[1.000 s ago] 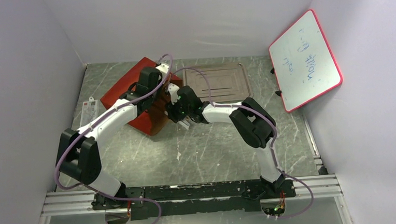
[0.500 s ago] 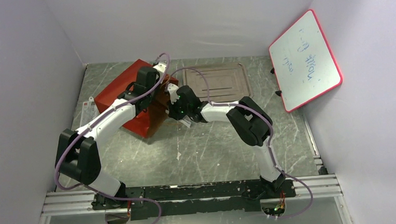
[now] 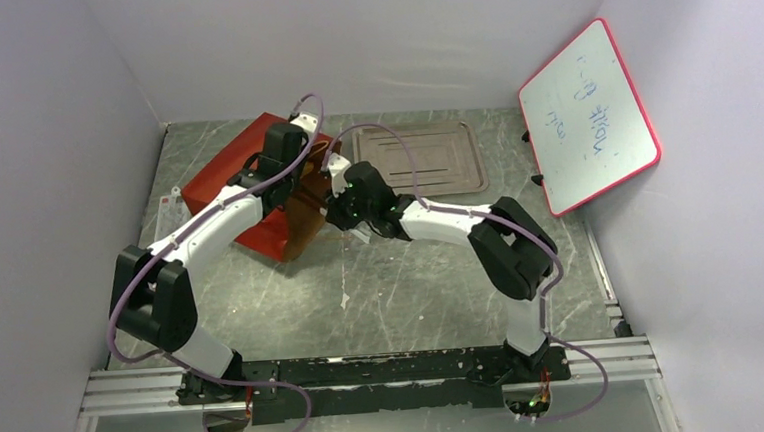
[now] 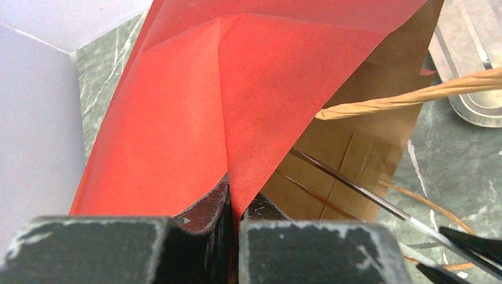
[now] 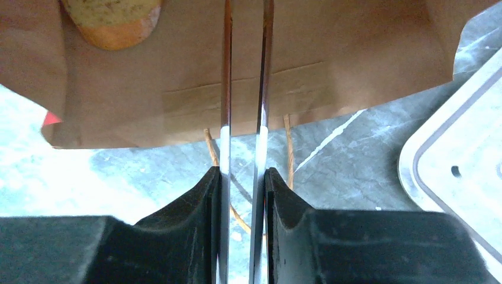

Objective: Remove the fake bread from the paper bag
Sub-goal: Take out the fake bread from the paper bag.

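Left gripper [image 4: 234, 204] clamped on the red paper bag [image 4: 177, 118] rim beside the tray [image 3: 435, 163], right gripper [image 5: 244, 59] jaws narrowly apart, seemingly holding something, at the bag mouth, one fake bread [image 5: 112, 18] piece inside.

The left arm [image 3: 209, 232] and right arm [image 3: 438, 221] have white links, black joints, purple cables.

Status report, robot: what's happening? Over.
Left jaws clamped on paper bag rim. Right jaws slightly apart, reaching into bag mouth. Bread piece inside, not gripped.
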### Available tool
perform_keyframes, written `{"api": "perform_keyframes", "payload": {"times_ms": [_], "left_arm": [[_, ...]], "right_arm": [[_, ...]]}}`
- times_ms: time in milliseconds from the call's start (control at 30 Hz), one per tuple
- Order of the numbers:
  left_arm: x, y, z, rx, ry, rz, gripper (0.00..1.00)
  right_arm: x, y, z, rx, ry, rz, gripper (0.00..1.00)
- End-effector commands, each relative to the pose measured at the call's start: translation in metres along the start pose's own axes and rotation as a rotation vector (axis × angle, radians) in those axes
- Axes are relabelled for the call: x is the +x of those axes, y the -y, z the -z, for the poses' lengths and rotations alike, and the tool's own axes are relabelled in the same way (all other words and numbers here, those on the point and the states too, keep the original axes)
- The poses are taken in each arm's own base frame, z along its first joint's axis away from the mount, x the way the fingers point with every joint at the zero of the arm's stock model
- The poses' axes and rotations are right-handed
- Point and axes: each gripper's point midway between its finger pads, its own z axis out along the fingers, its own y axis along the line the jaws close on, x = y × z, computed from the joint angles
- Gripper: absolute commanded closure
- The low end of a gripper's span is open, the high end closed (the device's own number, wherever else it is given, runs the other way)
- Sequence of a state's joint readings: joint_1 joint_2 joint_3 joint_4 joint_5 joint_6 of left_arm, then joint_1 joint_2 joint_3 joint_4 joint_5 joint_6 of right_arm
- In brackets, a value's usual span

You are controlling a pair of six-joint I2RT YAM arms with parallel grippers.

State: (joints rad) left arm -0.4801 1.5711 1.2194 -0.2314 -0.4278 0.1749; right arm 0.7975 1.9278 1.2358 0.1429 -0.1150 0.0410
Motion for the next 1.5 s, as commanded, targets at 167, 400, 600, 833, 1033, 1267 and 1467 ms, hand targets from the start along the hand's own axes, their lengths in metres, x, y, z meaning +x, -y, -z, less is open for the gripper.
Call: {"api": "perform_keyframes", "payload": {"times_ms": [167,400,600,833,1033,1267,1467], "left_arm": [[-0.023,-0.018,-0.005,-0.076,0.030,0.110,0.93],[-0.026,-0.025,-0.013,-0.115,-0.004,0.141,0.93],[-0.023,-0.029,-0.018,-0.146,-0.026,0.131,0.93],[-0.019,-0.035,-0.020,-0.199,-0.046,0.136,0.93],[-0.016,-0.042,-0.026,-0.259,-0.085,0.163,0.93],[-0.007,-0.050,-0.040,-0.307,-0.137,0.189,0.93],[-0.001,-0.054,-0.050,-0.335,-0.165,0.190,0.93]], "right_arm": [[-0.026,-0.006,0.039,0.069,0.046,-0.019,1.00],[-0.024,0.013,0.072,0.195,0.058,-0.059,1.00],[-0.033,0.031,0.099,0.301,0.107,-0.125,1.00],[-0.044,0.041,0.129,0.380,0.146,-0.162,1.00],[-0.045,0.053,0.154,0.463,0.173,-0.201,1.00],[-0.059,0.063,0.184,0.546,0.235,-0.250,1.00],[-0.068,0.069,0.204,0.600,0.274,-0.290,1.00]]}}
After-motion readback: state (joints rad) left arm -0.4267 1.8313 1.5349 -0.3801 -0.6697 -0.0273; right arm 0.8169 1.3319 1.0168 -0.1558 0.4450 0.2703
